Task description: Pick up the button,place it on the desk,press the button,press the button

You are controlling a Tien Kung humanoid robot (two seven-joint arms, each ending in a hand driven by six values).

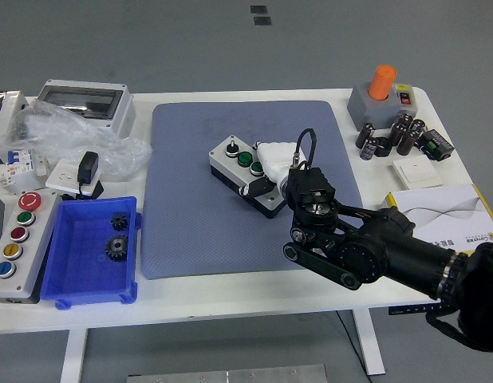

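The blue mat (191, 207) covers the middle of the white table (254, 299), and the button box (240, 171) lies on it near the centre, a white-topped, black-sided switch unit set at a slant. It shows 2 green buttons (245, 159) and a small knob toward its far-left end. By its look it is a rigid plastic housing, light to moderate in weight, with smooth faces that could slide on the mat under a sideways push; a press should come straight down on a cap, and a lift is best taken across the 2 long sides.

The right hand (270, 171) sits over the box's near-right half, its white-covered part above the top and a dark finger (257, 189) at the near edge. The hand hides only the right end of the box, and the fingers are gripping it. The left arm is out of view.

The blue bin (71, 271) at the left holds 2 dark gears (116, 237). Beside it, a grey panel (7, 259) carries 5 coloured buttons. The grey base (370, 108) at the far right holds 1 orange cylinder (383, 80), with black capacitors (390, 136) clustered just beside it.
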